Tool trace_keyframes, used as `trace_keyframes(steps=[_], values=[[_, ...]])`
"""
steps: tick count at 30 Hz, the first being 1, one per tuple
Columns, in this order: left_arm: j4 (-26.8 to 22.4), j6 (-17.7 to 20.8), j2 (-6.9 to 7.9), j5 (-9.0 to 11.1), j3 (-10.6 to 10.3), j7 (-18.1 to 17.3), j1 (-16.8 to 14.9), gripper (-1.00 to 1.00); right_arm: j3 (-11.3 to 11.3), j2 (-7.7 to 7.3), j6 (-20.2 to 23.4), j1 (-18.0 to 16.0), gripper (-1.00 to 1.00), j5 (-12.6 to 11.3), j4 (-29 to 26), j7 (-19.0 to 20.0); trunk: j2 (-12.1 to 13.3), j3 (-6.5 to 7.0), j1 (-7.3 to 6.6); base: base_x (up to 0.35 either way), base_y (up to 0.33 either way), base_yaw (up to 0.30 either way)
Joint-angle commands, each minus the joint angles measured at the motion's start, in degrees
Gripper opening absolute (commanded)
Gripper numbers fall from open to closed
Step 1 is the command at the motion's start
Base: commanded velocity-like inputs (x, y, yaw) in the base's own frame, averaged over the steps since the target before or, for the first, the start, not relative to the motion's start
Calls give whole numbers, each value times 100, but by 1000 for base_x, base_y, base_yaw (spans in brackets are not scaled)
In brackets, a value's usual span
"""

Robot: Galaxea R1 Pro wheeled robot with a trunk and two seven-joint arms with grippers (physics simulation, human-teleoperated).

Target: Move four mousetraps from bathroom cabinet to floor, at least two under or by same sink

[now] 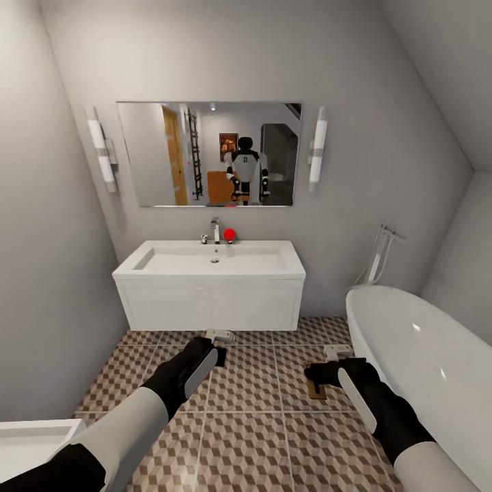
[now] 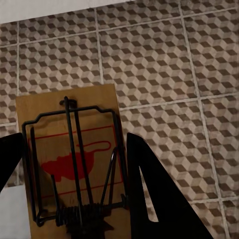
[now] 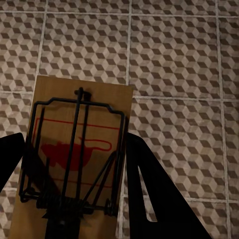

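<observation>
Both arms reach out over the cube-patterned bathroom floor (image 1: 273,424) in front of the white sink (image 1: 212,263), which sits at twelve o'clock under the mirror (image 1: 208,154). The left gripper (image 2: 74,164) has its jaws clamped on a mousetrap (image 2: 69,144), and the right gripper (image 3: 74,164) likewise grips a second mousetrap (image 3: 74,149). In the head view no more mousetraps lie on the tiles

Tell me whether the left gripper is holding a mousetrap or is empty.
Holding. In the left wrist view, the mousetrap sits between the left gripper's dark fingers, above the tiled floor.
</observation>
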Motion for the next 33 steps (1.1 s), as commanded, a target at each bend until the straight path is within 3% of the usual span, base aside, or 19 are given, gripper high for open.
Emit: trace_keyframes(steps=[1, 6, 33], values=[[-23, 17, 6, 44, -27, 45, -5, -100, 21, -7, 15, -5, -100, -79, -7, -72, -11, -12, 3, 0, 0, 0], [-77, 18, 12, 42, -25, 48, 0, -100, 21, -7, 15, -2, -100, -79, -7, -68, -11, -12, 3, 0, 0, 0], [-141, 23, 14, 44, -21, 49, 2, -100, 23, -3, -30, -1, -100, -79, -4, -31, -1094, -497, 596, 0, 0, 0]])
